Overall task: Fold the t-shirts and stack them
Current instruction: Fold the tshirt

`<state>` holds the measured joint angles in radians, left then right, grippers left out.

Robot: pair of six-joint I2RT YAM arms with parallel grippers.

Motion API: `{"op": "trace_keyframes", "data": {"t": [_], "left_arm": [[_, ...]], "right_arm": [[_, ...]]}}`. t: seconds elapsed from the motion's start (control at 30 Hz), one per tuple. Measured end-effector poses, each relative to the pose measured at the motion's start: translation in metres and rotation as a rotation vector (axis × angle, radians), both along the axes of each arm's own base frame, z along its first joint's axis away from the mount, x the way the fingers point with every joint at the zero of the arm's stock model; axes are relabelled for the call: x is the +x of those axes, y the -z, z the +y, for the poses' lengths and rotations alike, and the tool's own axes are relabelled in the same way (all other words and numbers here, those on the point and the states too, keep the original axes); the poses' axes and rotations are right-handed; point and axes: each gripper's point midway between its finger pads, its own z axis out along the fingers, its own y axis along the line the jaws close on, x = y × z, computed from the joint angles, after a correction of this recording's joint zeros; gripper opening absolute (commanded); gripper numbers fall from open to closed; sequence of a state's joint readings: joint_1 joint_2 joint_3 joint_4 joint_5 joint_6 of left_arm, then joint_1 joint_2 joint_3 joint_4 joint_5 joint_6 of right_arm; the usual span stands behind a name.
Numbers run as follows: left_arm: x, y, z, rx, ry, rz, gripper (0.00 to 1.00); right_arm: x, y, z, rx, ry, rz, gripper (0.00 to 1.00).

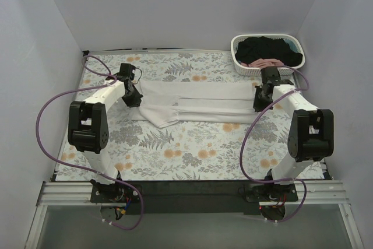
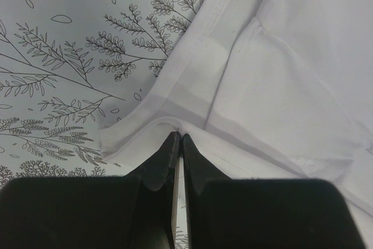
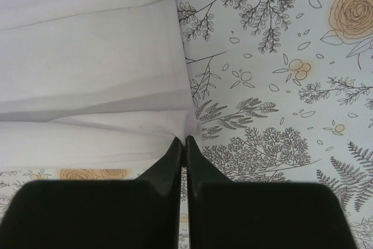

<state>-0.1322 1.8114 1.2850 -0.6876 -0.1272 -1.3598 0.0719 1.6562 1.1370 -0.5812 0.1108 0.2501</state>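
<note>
Fold | left pincer [image 1: 133, 94] clenched on white shirt [image 1: 198, 103] edge, centre-left | right pincer [image 1: 260, 100] likewise, centre-right | likely needed level, synchronized lift, cloth taut

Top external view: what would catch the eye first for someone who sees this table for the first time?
The white t-shirt lies as a long folded band across the middle of the floral tablecloth. The left gripper and the right gripper each pinch one end of it, jaws shut. At the far right corner a white basket holds black cloth and pink cloth.
</note>
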Motion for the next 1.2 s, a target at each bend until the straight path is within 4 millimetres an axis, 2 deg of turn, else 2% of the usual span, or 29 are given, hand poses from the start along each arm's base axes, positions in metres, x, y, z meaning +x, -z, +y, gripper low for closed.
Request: {"op": "trace_keyframes", "data": {"t": [0.2,0.37,0.5,0.67,0.7,0.73,0.83,0.97,1.0,1.1,1.2], "left_arm": [[0.006,-0.004,0.001,0.001,-0.005,-0.022,0.0],[0.012,-0.008,0.002,0.003,-0.01,-0.039,0.0],[0.015,-0.003,0.002,0.003,-0.015,-0.037,0.0],[0.017,0.01,0.002,0.006,-0.017,-0.021,0.03],[0.018,0.012,0.002,0.007,-0.017,-0.019,0.04],[0.019,0.013,0.002,0.008,-0.018,-0.021,0.06],[0.019,0.015,0.003,0.011,-0.02,-0.025,0.15],[0.018,0.01,0.005,0.016,-0.022,-0.047,0.4],[0.017,0.006,0.005,0.016,-0.025,-0.057,0.51],[0.012,-0.01,0.006,0.01,-0.026,-0.097,0.65],[0.003,-0.034,0.005,-0.006,-0.02,-0.161,0.7]], "right_arm": [[0.009,-0.004,0.001,0.004,0.0,-0.015,0.01],[0.014,0.005,0.0,0.007,0.005,0.004,0.01],[0.013,0.012,-0.002,0.009,0.01,0.024,0.02],[0.016,0.022,-0.001,0.016,0.014,0.036,0.08],[0.017,0.024,-0.001,0.017,0.015,0.037,0.11],[0.017,0.024,0.0,0.019,0.015,0.037,0.18],[0.019,0.024,0.001,0.029,0.016,0.03,0.29],[0.022,0.02,0.002,0.044,0.017,0.01,0.39],[0.023,0.017,0.003,0.049,0.014,0.002,0.41],[0.025,0.0,0.007,0.07,0.006,-0.046,0.45],[0.022,-0.026,0.011,0.098,-0.01,-0.122,0.54]]}}
